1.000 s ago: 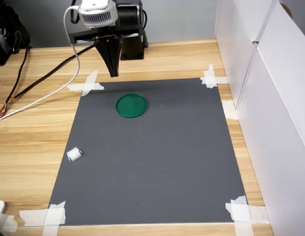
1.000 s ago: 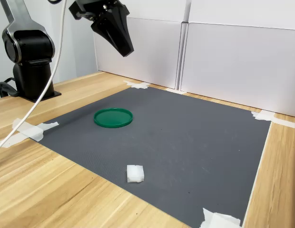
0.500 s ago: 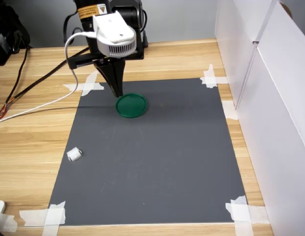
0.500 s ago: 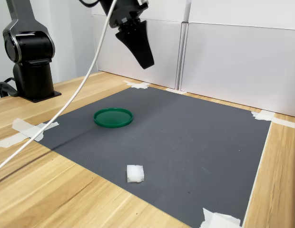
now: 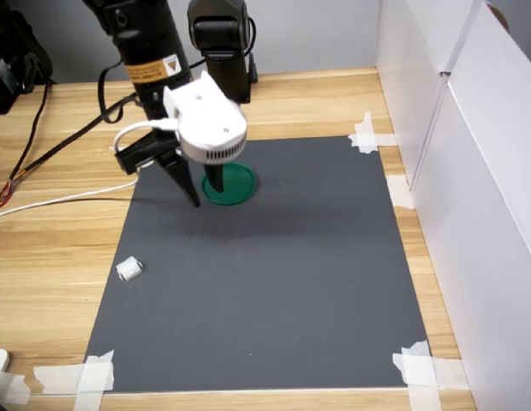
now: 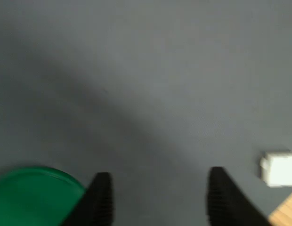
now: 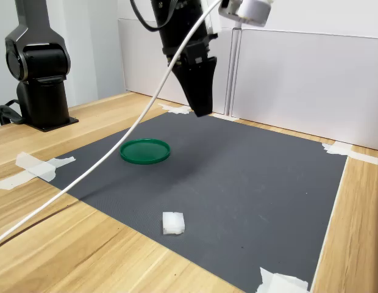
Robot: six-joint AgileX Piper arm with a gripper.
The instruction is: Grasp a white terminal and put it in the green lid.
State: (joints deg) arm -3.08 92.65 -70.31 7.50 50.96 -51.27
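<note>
Jaws stand apart with nothing between them: the wrist view shows two dark fingers (image 6: 101,197) with bare mat in the gap. The gripper (image 5: 202,193) hangs above the grey mat (image 5: 274,282), fingertips pointing down, near the far edge. The first exterior view shows it partly covering the green lid (image 5: 235,184); the second exterior view shows the gripper (image 7: 200,108) raised well clear of the whole lid (image 7: 145,151). The white terminal (image 5: 128,269) lies on the mat beside the edge at the first exterior view's left, well apart from the lid. In the wrist view it (image 6: 279,168) sits close to where wood begins.
</note>
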